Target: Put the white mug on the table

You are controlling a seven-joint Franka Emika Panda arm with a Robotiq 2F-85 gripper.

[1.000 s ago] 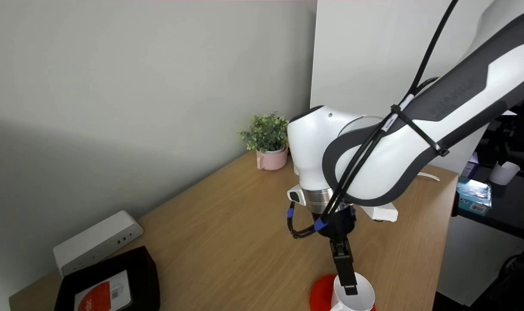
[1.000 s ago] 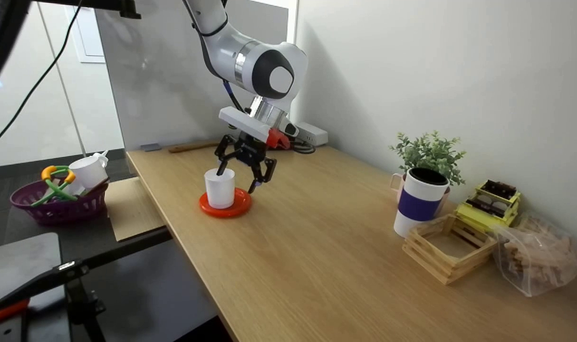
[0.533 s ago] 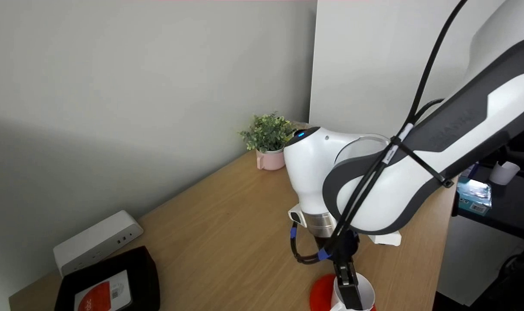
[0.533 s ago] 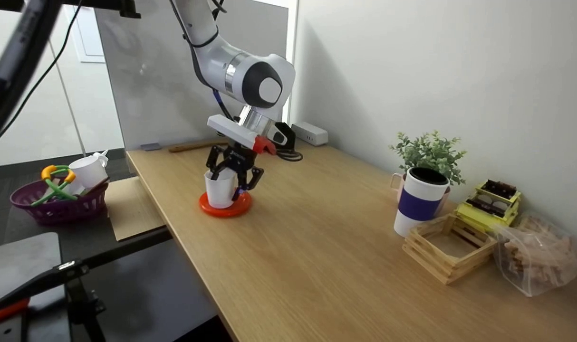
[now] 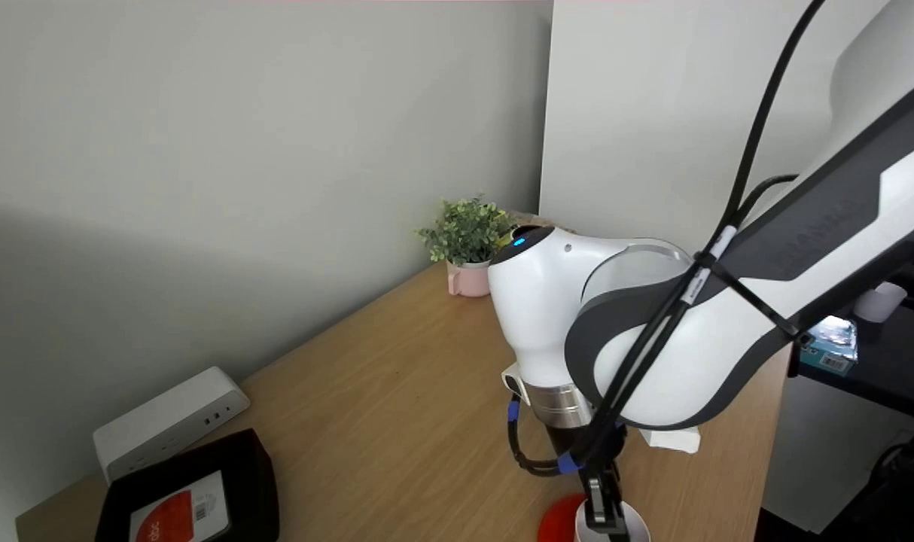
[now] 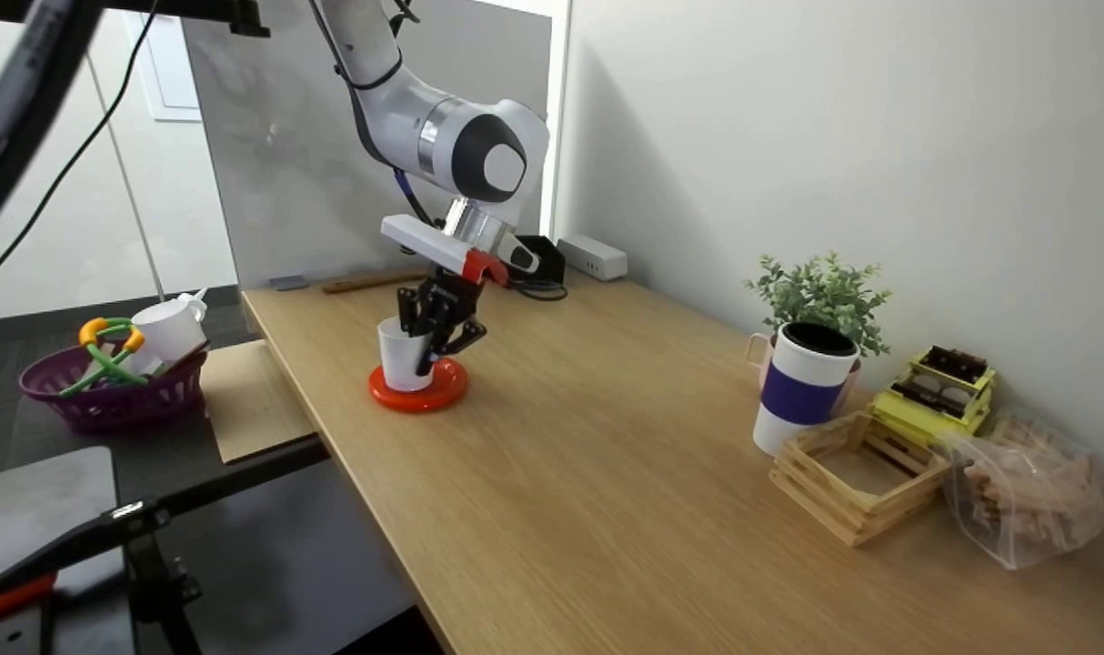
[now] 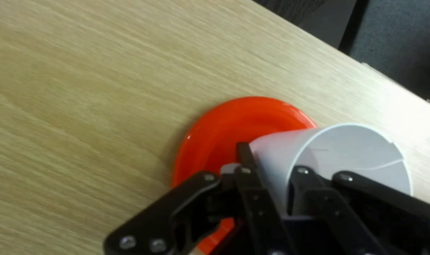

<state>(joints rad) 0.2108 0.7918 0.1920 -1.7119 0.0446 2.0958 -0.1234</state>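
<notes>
The white mug (image 6: 396,360) stands in the red plate (image 6: 452,382), near one long edge of the table (image 6: 607,473). My gripper (image 7: 271,166) straddles the mug's wall: one finger reaches inside the rim, the other lies along the outside. The jaws are still closing on the wall. The inner fingertip is hidden within the mug. In an exterior view only the upper part of the mug (image 5: 638,525) shows at the bottom of the picture, partly behind the gripper.
A banded cup (image 6: 802,387), a plant (image 6: 825,300), a wooden crate (image 6: 861,473), a yellow object (image 6: 938,391) and a plastic bag (image 6: 1029,487) stand along the wall side. A black tray (image 5: 254,482) and a white power strip (image 5: 171,421) sit by the wall at the other end.
The gripper has come down over the mug's rim and its jaws are closing on the wall. Mug and plate have shifted slightly toward the table's edge.
</notes>
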